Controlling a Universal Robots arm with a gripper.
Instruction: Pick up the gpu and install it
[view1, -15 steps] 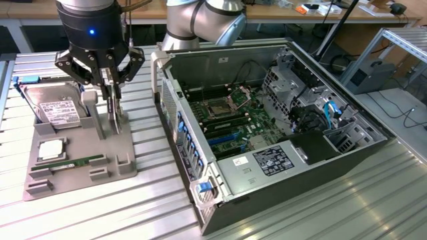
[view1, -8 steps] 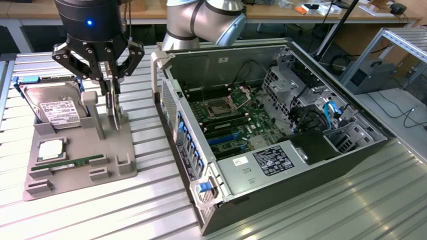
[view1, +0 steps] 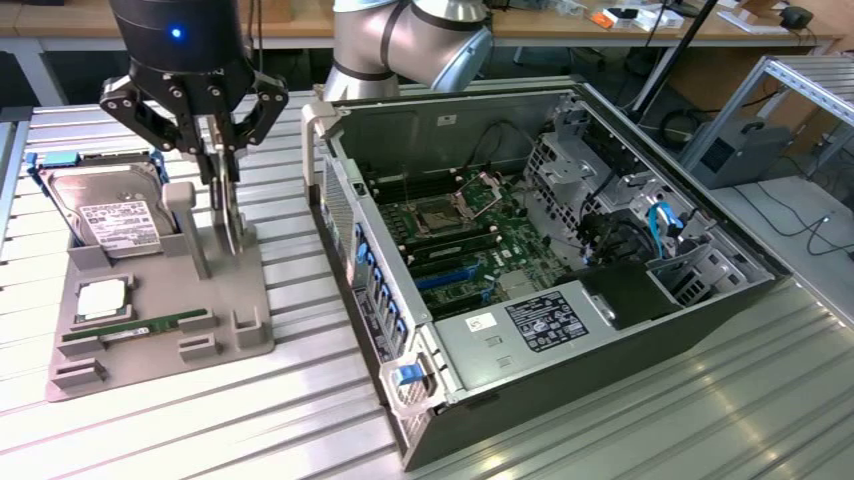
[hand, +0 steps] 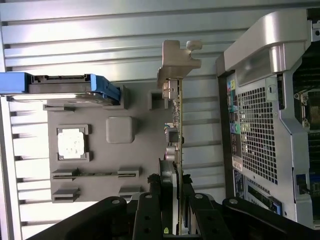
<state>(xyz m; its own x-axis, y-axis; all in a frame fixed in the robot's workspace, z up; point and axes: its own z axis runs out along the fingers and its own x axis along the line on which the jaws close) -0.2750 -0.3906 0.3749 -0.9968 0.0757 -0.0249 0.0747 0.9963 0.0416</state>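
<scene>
- Gripper: black, linked fingers drawn narrow and clamped on the gpu, one finger against each face. In the wrist view the fingertips flank the card's thin edge with no gap visible.
- Gpu: thin dark card standing on edge over the grey holder tray, on the side of the tray nearest the computer case. Its metal bracket end sits at a grey post of the tray, seen in the wrist view past the card.
- Whether the card's lower edge rests in its slot or is just clear of it cannot be told (the faces show edge-on only).
- Hard drive: silver with a white label and blue rails, propped at the tray's far end, apart from the gripper.
- Processor chip and green memory stick: lying in their own tray recesses, untouched.
- Computer case: side panel off, motherboard exposed, lying on the ribbed metal table at the exterior view's right of the tray.
- Robot arm: silver joint behind the case; its upper part is cut off by the frame edge, as is the top of the gripper body.
</scene>
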